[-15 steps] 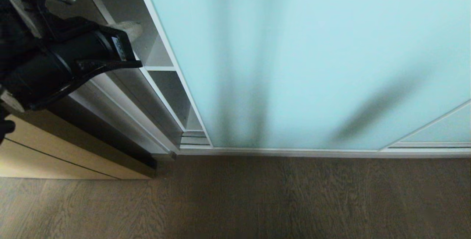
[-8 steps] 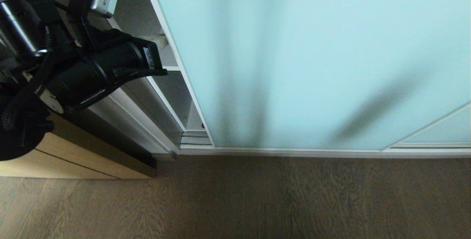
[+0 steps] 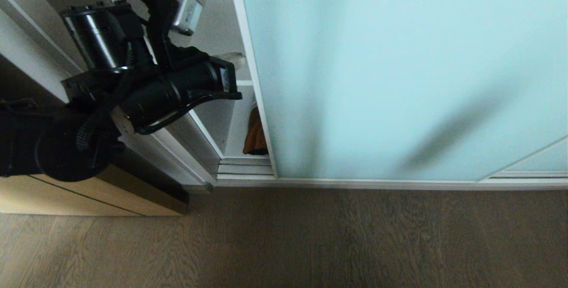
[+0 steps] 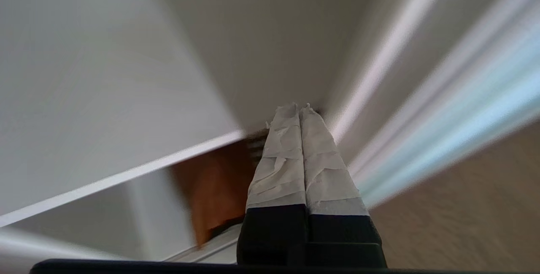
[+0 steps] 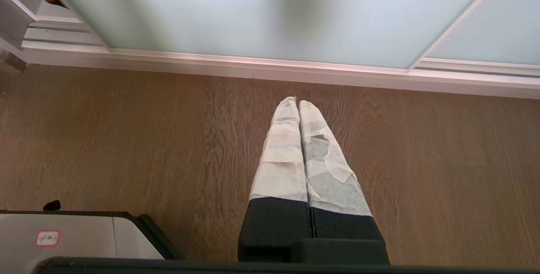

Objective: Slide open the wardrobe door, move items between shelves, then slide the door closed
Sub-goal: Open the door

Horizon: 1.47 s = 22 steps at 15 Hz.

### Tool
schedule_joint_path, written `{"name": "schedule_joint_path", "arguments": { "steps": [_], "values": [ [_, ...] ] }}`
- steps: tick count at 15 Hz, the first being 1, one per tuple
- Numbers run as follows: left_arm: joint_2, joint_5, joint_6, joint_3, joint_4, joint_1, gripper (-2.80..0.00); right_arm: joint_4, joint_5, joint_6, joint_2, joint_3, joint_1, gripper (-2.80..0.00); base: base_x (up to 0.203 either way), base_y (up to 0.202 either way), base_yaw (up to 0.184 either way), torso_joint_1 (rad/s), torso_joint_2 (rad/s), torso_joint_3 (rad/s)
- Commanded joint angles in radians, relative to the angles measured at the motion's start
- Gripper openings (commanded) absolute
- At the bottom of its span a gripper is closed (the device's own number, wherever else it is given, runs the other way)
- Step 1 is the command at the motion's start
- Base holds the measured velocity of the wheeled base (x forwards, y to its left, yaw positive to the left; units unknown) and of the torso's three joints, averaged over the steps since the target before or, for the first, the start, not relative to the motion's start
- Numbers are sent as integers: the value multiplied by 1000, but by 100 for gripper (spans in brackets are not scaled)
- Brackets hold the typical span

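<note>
Two end effectors show, both pinched shut and empty: the right end effector (image 5: 298,103) hangs over the wood floor (image 3: 310,234), the left end effector (image 3: 237,59) reaches into the gap beside the sliding wardrobe door (image 3: 399,70). Farther in, the cushion (image 3: 256,133) stands on the lowest shelf (image 3: 237,124). It looks soft and light; pinch its exposed leather edge.
</note>
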State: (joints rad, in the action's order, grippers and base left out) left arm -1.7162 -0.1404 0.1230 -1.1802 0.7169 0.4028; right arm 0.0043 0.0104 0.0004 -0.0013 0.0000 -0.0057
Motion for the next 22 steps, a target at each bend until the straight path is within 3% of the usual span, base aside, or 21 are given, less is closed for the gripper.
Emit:
{"name": "schedule_joint_path", "arguments": {
  "steps": [1, 10, 13, 15, 18, 22],
  "values": [
    [-47, 2, 2, -17, 4, 43, -280, 0, 0, 0, 1, 0, 0, -280, 0, 0, 0, 0, 0, 0],
    [-239, 38, 9, -177, 4, 231, -280, 0, 0, 0, 1, 0, 0, -280, 0, 0, 0, 0, 0, 0],
    [-322, 108, 12, -258, 38, 275, -280, 0, 0, 0, 1, 0, 0, -280, 0, 0, 0, 0, 0, 0],
    [-332, 156, 11, -300, 68, 275, -280, 0, -1, 0, 1, 0, 0, -280, 0, 0, 0, 0, 0, 0],
    [-274, 174, 10, -314, 62, 257, -280, 0, 0, 0, 1, 0, 0, -280, 0, 0, 0, 0, 0, 0],
    [-110, 243, 8, -247, 52, 168, -280, 0, 0, 0, 1, 0, 0, -280, 0, 0, 0, 0, 0, 0]
  ]
}}
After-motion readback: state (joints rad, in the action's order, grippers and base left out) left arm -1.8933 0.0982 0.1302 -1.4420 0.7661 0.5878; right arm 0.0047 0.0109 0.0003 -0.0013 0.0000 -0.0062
